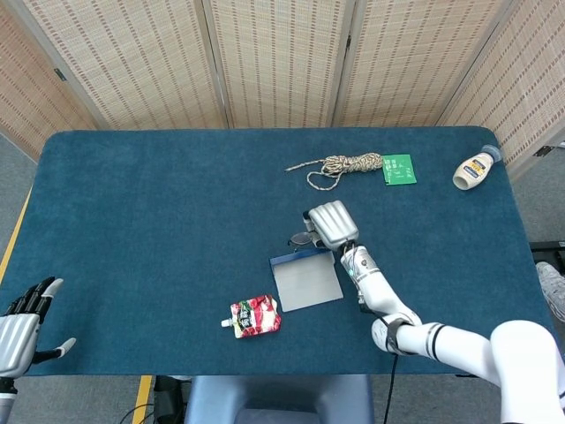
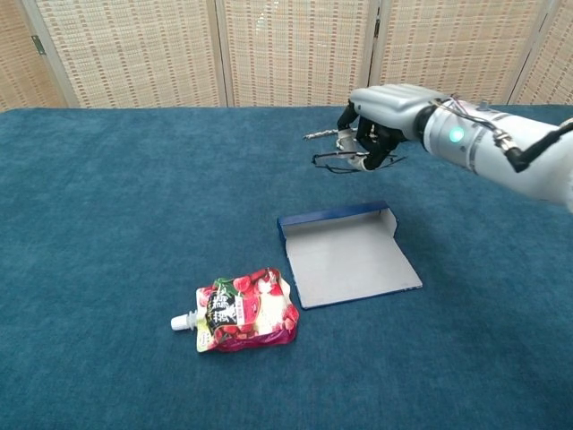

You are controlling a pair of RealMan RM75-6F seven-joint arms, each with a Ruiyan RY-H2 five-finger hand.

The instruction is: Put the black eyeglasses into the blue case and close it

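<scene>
While glasses hang aloft: the drop turns on one offset.
Blue case [image 2: 347, 256]: open flat — below and nearer than the load.
Right hand [image 2: 383, 112]: pinching black eyeglasses [image 2: 342, 160], long axis crosswise.
Left hand [image 1: 19, 329]: fingers spread, far off.

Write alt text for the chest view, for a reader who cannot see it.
The robot's right hand holds the black eyeglasses lifted above a dark blue table, beyond the open blue case lying flat. A red drink pouch lies nearer the camera, left of the case, with woven screens behind the table.
</scene>
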